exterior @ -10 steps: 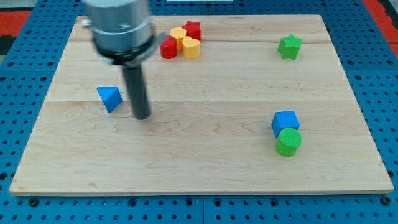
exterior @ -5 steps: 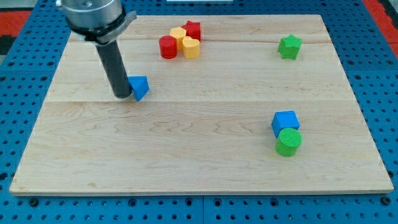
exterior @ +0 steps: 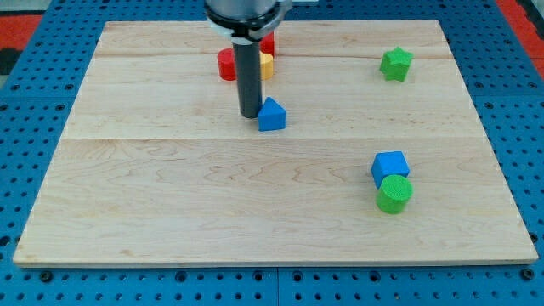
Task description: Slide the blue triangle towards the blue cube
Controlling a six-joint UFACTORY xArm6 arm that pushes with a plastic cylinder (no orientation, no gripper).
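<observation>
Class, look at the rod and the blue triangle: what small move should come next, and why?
Probably keep pushing toward the view's right and slightly down. My tip sits just left of the blue triangle, apparently touching it, while the blue cube lies far to the right and lower, beside the green cylinder.

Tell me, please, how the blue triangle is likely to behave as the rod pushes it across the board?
The blue triangle sits flat on the smooth wooden board, so it should slide rather than roll. My tip touches its left side; an off-centre push would probably turn it. It looks small, rigid and likely light.
</observation>
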